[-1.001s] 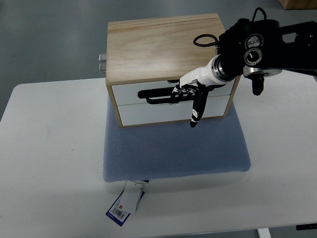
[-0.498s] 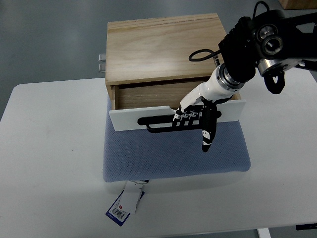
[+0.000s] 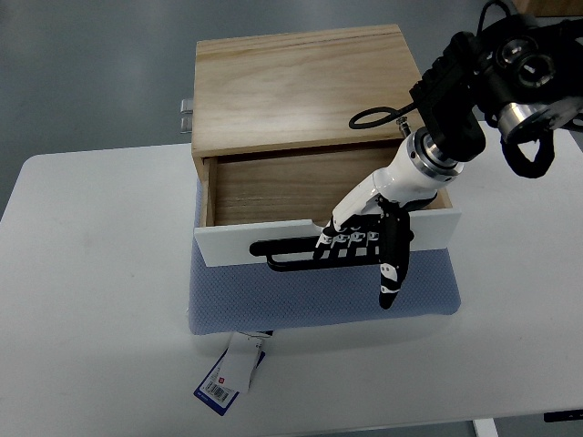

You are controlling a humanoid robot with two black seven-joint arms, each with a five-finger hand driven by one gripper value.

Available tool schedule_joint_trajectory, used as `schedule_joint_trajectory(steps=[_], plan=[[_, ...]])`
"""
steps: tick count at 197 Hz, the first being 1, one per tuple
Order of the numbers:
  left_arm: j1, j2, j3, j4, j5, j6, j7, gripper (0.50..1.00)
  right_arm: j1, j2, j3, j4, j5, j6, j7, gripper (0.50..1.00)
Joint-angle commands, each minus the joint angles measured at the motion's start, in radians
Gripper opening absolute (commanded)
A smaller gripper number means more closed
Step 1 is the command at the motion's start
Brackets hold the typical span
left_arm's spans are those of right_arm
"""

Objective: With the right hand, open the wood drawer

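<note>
A light wood drawer box point(image 3: 301, 86) stands on a blue-grey mat point(image 3: 319, 296) on the white table. Its top drawer point(image 3: 273, 187) is pulled well out; the inside looks empty. The white drawer front point(image 3: 228, 244) carries a black bar handle point(image 3: 282, 253). My right hand point(image 3: 360, 246), black and white, comes in from the upper right and has its fingers curled over the handle, with the thumb pointing down over the mat. The left arm does not show.
A blue and white paper tag point(image 3: 230, 371) lies at the mat's front edge. A black cable loop point(image 3: 373, 118) sticks out by my right wrist over the box. Metal hardware point(image 3: 187, 114) shows at the box's back left. White table point(image 3: 82, 300) surrounds the mat.
The drawer went from shut to well open. My right hand, hooked on the handle, moved toward the front of the table and drew the drawer front out over the mat.
</note>
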Motion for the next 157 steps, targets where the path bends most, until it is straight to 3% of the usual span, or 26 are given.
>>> schedule_joint_trajectory(steps=[1, 75, 95, 96, 108, 119, 120, 127, 133, 143, 144, 151, 157], plan=[[0.001, 0.0, 0.002, 0.0, 0.002, 0.0, 0.0, 1.0, 0.026, -0.014, 0.004, 0.006, 0.014, -0.001, 0.0, 0.932], [-0.001, 0.0, 0.002, 0.0, 0.002, 0.0, 0.0, 1.0, 0.132, -0.066, 0.041, 0.003, 0.015, -0.001, 0.0, 0.932], [-0.001, 0.0, 0.002, -0.003, 0.002, 0.0, 0.0, 1.0, 0.166, -0.101, 0.129, -0.047, 0.014, -0.001, 0.0, 0.934], [0.001, 0.0, 0.002, -0.006, 0.002, 0.0, 0.0, 1.0, 0.167, -0.123, 0.189, -0.104, 0.012, -0.001, 0.0, 0.934], [-0.001, 0.0, 0.002, -0.006, 0.003, 0.0, 0.0, 1.0, 0.146, -0.147, 0.267, -0.201, 0.001, -0.001, 0.0, 0.936], [-0.001, 0.0, 0.002, -0.006, 0.003, 0.0, 0.0, 1.0, 0.146, -0.147, 0.268, -0.202, 0.001, -0.001, 0.0, 0.936], [-0.001, 0.0, 0.002, -0.006, 0.003, 0.0, 0.0, 1.0, 0.103, -0.158, 0.333, -0.308, 0.004, -0.001, 0.0, 0.938], [-0.001, 0.0, 0.002, -0.006, 0.003, 0.0, 0.0, 1.0, 0.06, -0.157, 0.383, -0.381, 0.009, -0.001, 0.005, 0.938], [0.001, 0.0, 0.002, -0.006, 0.003, 0.0, 0.0, 1.0, 0.015, -0.153, 0.439, -0.456, 0.009, -0.001, 0.048, 0.938], [0.001, 0.0, 0.002, -0.006, 0.003, 0.0, 0.0, 1.0, 0.015, -0.153, 0.439, -0.456, 0.009, -0.001, 0.048, 0.938], [0.001, 0.0, 0.002, -0.008, 0.003, 0.0, 0.0, 1.0, -0.08, -0.144, 0.546, -0.579, 0.009, -0.011, 0.135, 0.94], [0.001, 0.0, 0.002, -0.008, 0.003, 0.0, 0.0, 1.0, -0.144, -0.138, 0.612, -0.648, 0.009, -0.049, 0.194, 0.94], [0.001, 0.0, 0.002, -0.008, 0.003, 0.0, 0.0, 1.0, -0.144, -0.138, 0.613, -0.648, 0.009, -0.049, 0.194, 0.94]])
